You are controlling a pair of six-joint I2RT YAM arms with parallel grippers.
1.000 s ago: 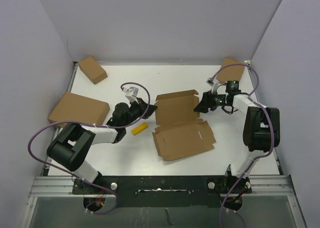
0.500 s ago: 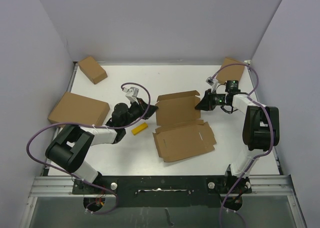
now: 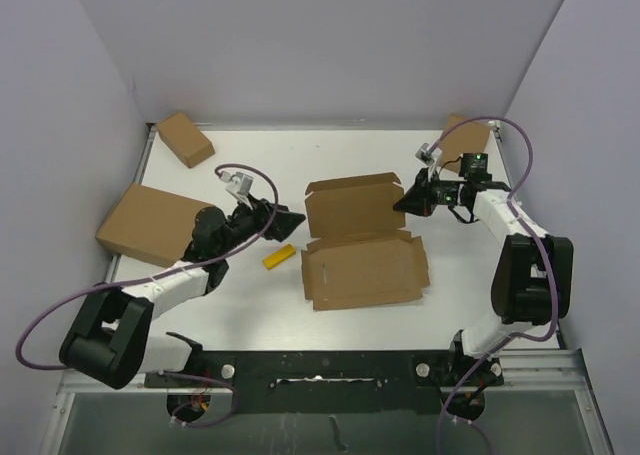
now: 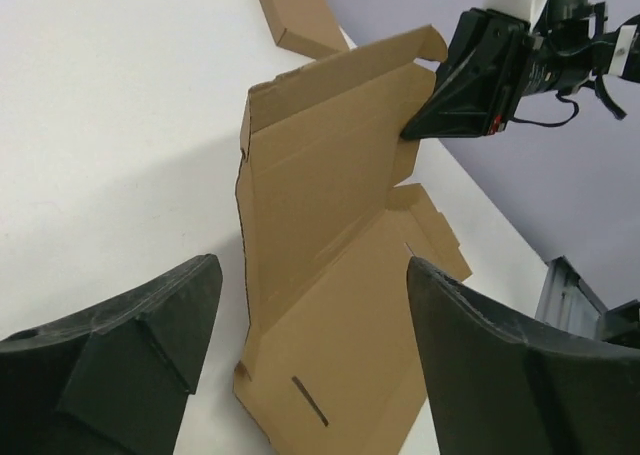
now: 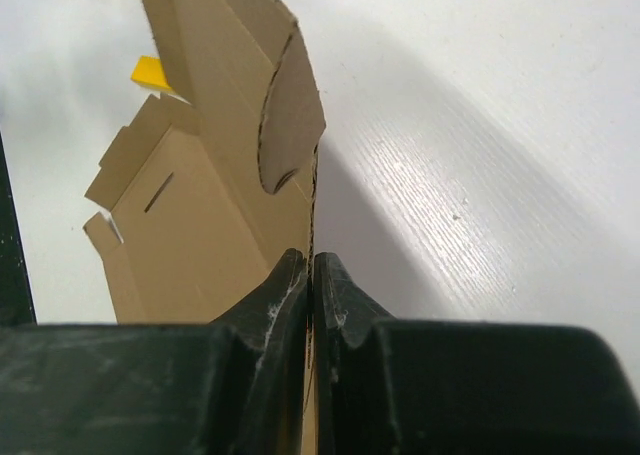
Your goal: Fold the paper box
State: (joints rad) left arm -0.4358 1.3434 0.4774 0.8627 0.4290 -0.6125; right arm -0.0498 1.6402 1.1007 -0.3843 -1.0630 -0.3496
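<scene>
Pinching the right edge of the box, the right gripper has its jaws pressed together on the thin cardboard, with only the sheet between them, as the right wrist view shows plainly. The box sits in the middle of the table, open and unfolded: its base lies flat nearer the arms, with a narrow slot cut in it and small tabs along its sides. The lid panel rises tilted from the fold at the base's far edge. The right gripper grips that raised panel by its right edge. The left gripper is just left of the panel and apart from it, jaws spread wide with nothing between them. In the left wrist view both fingers frame the box from a low angle. A yellow block lies on the table near the left gripper, just left of the base. A small carton sits at the far left corner, a flat carton at the left edge, and a third carton at the far right corner behind the right arm.
</scene>
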